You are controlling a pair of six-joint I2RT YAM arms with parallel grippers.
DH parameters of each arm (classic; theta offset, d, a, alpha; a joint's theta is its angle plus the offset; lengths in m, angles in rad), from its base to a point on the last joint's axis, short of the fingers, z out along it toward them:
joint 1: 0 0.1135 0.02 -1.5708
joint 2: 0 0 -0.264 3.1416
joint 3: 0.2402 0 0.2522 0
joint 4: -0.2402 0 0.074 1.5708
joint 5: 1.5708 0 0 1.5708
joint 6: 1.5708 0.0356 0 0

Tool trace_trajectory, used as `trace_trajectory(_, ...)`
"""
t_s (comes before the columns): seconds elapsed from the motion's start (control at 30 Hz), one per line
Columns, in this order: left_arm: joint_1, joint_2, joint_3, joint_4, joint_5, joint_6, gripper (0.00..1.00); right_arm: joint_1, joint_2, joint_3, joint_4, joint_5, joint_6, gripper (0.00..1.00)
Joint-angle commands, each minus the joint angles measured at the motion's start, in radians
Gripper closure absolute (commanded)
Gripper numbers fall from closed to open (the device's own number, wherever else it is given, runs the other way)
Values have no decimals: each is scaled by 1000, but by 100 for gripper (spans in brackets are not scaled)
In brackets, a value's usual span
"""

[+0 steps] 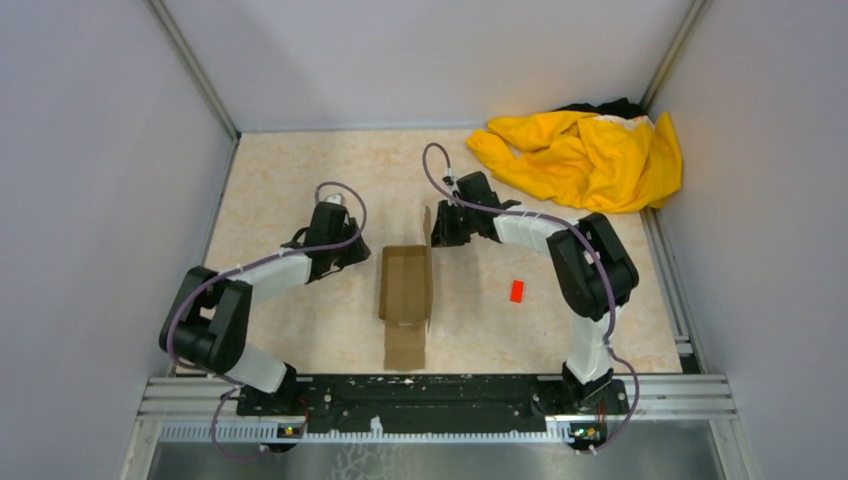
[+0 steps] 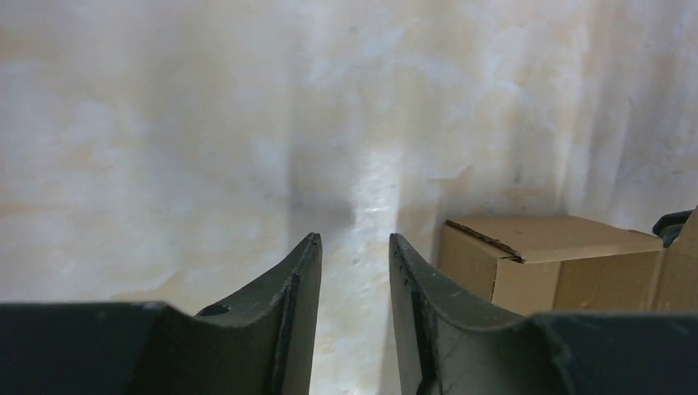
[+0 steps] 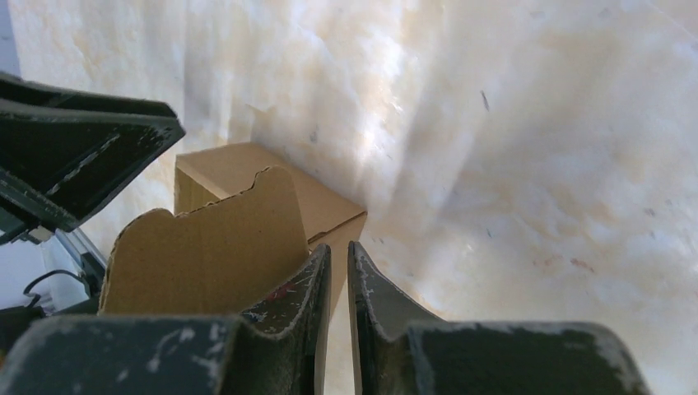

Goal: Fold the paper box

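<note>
Roughly mid-bench: the paper box lies between your two arms on the bench, a shallow open trough of brown card. Its long axis runs near-to-far, from the arm bases toward the back wall, only slightly skewed. The open face is up. A near flap lies flat off the near end, pointing at the bases. An upright flap stands along the whole right long side, reaching past the far right corner.

Left end effector: just beside the box's left long wall, at the far half. The top view shows no contact. In its wrist view the box sits off to the right of the fingers, one corner facing the camera. The jaws are part-open with bare bench between them and nothing held.

Right end effector: at the far right corner, on the upright flap. The jaws are drawn nearly together, and the wrist view shows a sliver of card through the slot. You do not have the flap's edge pinched, since the flap shows to the left of the fingers.

Relation to work from: the box lies to the right of your left end effector and to the left of your right one. The right one is nearer, apparently in contact. The side-wall creases run parallel to the long axis, so I judge the next push goes across the box, not along it. The near flap is well apart from both arms.
</note>
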Motion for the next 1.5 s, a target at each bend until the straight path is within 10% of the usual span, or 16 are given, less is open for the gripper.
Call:
trace_trajectory(0.0, 18, -151, -55, -80, -112, 14, 56, 36, 46, 117, 13, -40, -7, 87)
trace_trajectory(0.33, 23, -360, -57, -194, -175, 24, 48, 127, 161, 357, -116, -84, -78, 81)
trace_trajectory(0.77, 23, -408, -75, -201, -155, 2, 48, -15, -285, 150, -156, 153, -342, 27)
trace_trajectory(1.03, 23, -403, -73, -197, -133, 5, 44, -17, -493, 73, -153, 9, -480, 27)
trace_trajectory(1.17, 23, -397, -77, -181, -88, 5, 29, -6, -537, 50, -181, -127, -562, 27)
trace_trajectory(1.23, 22, -401, -78, -175, -65, 4, 4, 22, -524, 69, -238, -112, -614, 28)
trace_trajectory(1.47, 22, -444, -69, -197, -62, 3, 1, 138, -475, 88, -279, -71, -685, 30)
